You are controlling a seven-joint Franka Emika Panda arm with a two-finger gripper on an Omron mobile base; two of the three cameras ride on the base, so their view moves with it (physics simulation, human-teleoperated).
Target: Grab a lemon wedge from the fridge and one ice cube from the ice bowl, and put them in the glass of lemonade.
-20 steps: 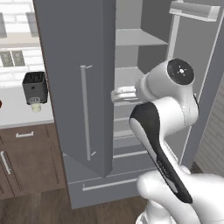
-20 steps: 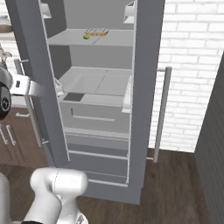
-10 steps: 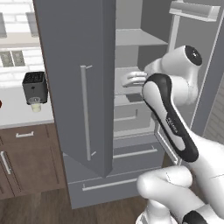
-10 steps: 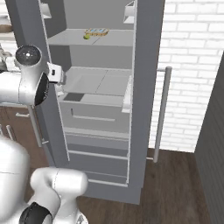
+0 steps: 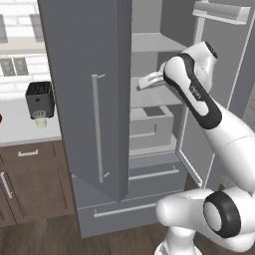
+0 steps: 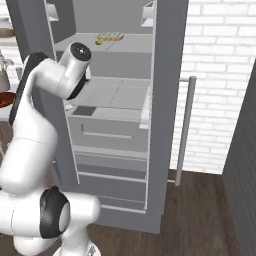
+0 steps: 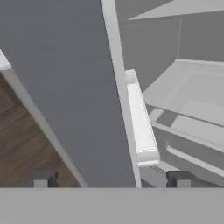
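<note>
The fridge (image 5: 94, 119) stands with both doors swung wide, shelves and inner drawer on show. The arm reaches up into the opening, and the gripper (image 5: 145, 82) sits at the middle shelf with jaws spread wide, grasping nothing. In the hand view its two dark fingertips (image 7: 43, 178) straddle the edge of a fridge door. Up on the top shelf (image 6: 125, 44) lies the lemon wedge (image 6: 99, 42), small and yellow-green, just beside a flat packet (image 6: 111, 36). On the kitchen counter (image 5: 20, 132) to the left, a black coffee machine (image 5: 39, 98).
</note>
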